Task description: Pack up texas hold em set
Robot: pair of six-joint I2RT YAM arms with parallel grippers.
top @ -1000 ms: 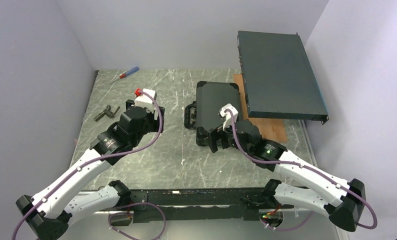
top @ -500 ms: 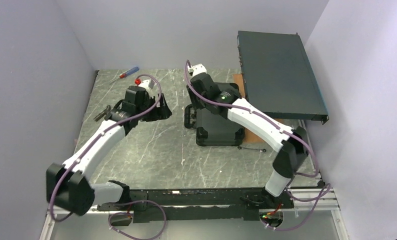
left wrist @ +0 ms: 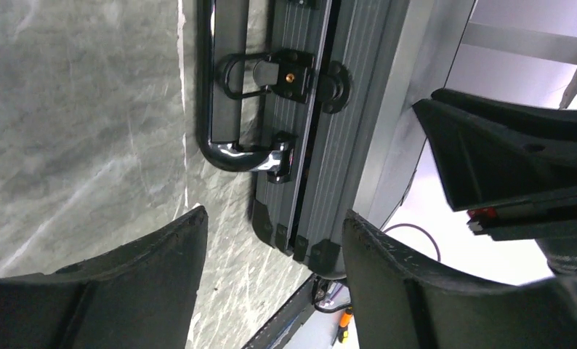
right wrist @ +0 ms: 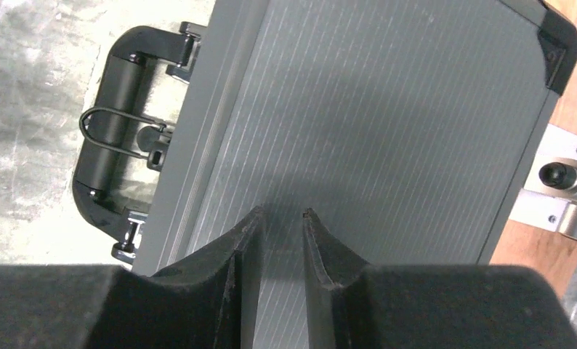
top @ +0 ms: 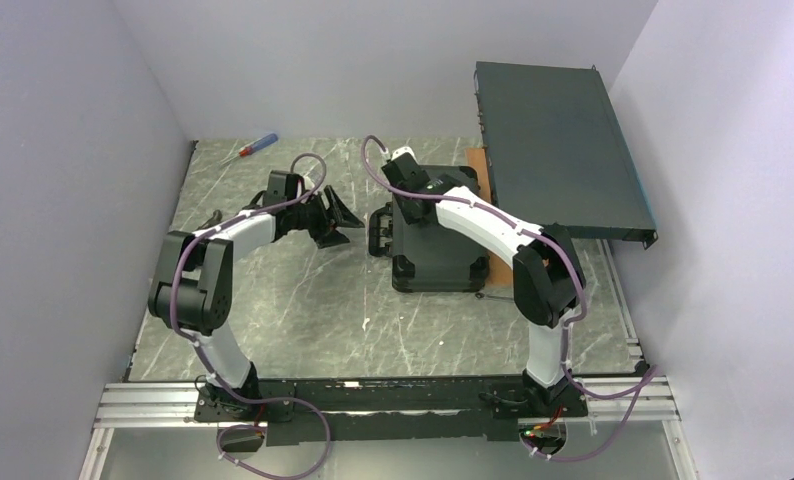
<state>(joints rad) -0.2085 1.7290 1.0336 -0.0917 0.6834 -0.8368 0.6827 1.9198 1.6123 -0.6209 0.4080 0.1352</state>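
Observation:
The texas hold em set is a dark grey hard case (top: 441, 255) lying flat and closed in the middle of the table, its black handle (top: 380, 232) facing left. No chips, cards or dice show. My left gripper (top: 341, 215) hovers open just left of the handle. In the left wrist view it looks along the case's side (left wrist: 322, 167) with handle (left wrist: 216, 80) and latch, nothing between the fingers (left wrist: 162, 269). My right gripper (top: 413, 188) is over the lid's far left part. In the right wrist view its fingertips (right wrist: 251, 218) stand a narrow gap apart above the ribbed lid (right wrist: 387, 109), holding nothing.
A large flat dark rack box (top: 558, 150) leans at the back right, over a wooden board (top: 551, 262) beside the case. A red-and-blue-handled screwdriver (top: 258, 146) lies at the back left. A small dark part (top: 213, 216) sits behind the left arm.
Both arms have moved. The right gripper went from the case's near end to its far left and narrowed its jaws. The left gripper moved right toward the handle.

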